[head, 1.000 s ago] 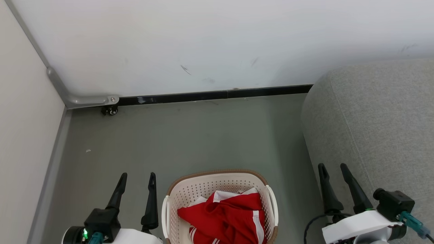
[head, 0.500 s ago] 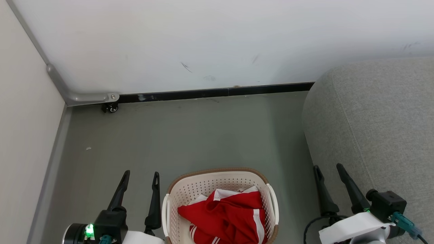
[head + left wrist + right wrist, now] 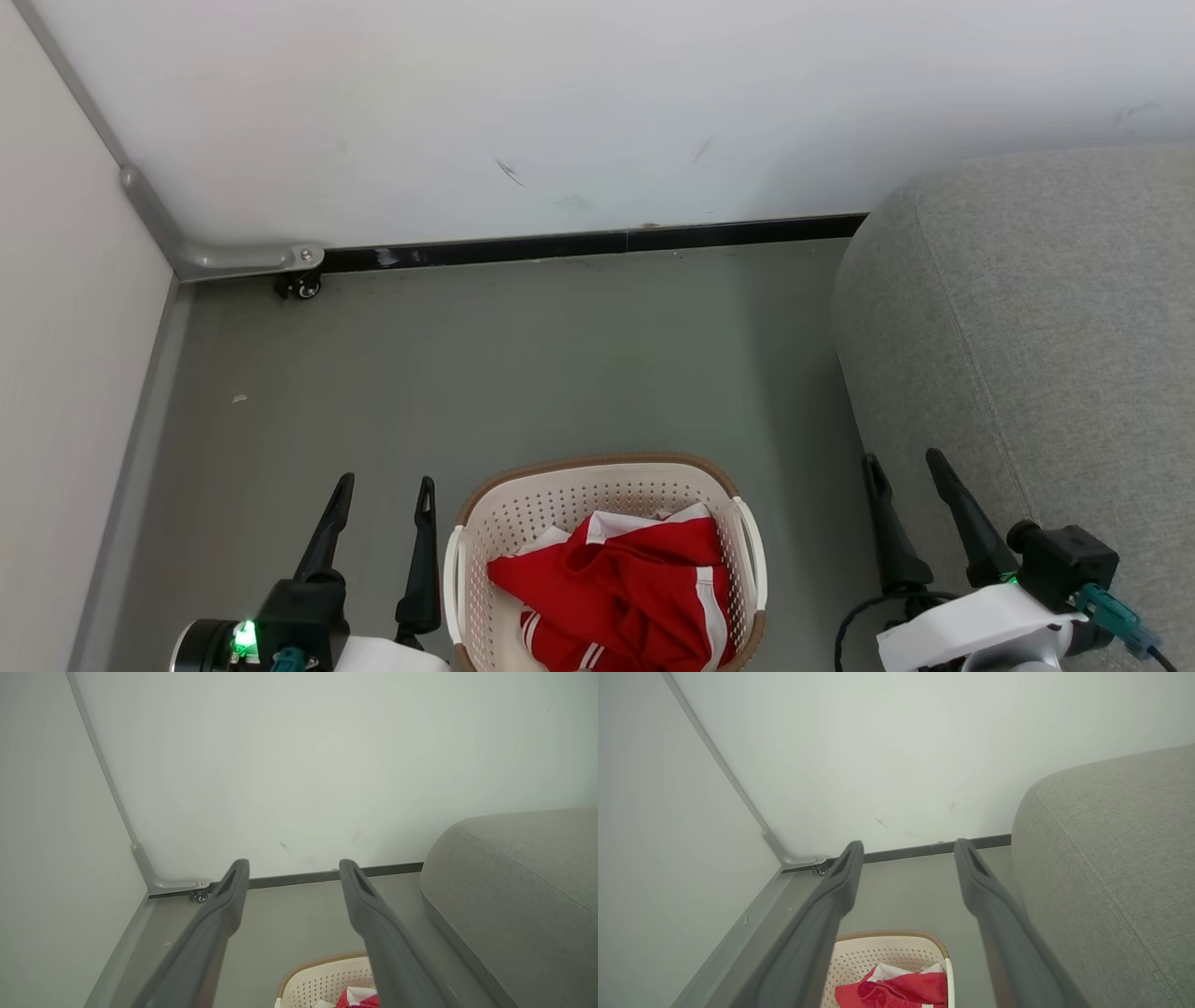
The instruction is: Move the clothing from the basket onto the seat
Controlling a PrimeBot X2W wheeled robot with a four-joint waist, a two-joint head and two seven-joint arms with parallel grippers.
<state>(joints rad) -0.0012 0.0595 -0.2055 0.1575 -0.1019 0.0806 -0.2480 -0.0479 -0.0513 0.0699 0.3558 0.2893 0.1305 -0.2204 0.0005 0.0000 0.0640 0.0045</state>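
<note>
The cream perforated basket (image 3: 523, 523) with a brown rim stands on the floor at the bottom centre of the head view. Crumpled red clothing (image 3: 625, 588) with white trim lies inside it. The grey seat (image 3: 1027, 327) rises at the right. My left gripper (image 3: 385, 485) is open just left of the basket, with nothing between its fingers. My right gripper (image 3: 904, 459) is open at the seat's left side, also holding nothing. The right wrist view shows the basket (image 3: 873, 956), the clothing (image 3: 896, 989) and the seat (image 3: 1111, 858).
A white wall (image 3: 560, 112) closes the far side, and another pale panel (image 3: 65, 373) runs along the left. A metal bracket with a small caster wheel (image 3: 297, 287) sits in the corner. Grey floor (image 3: 523, 355) stretches between basket and wall.
The whole head view has shifted slightly, so the camera moved. Both grippers sit about as high in the picture as before and remain open.
</note>
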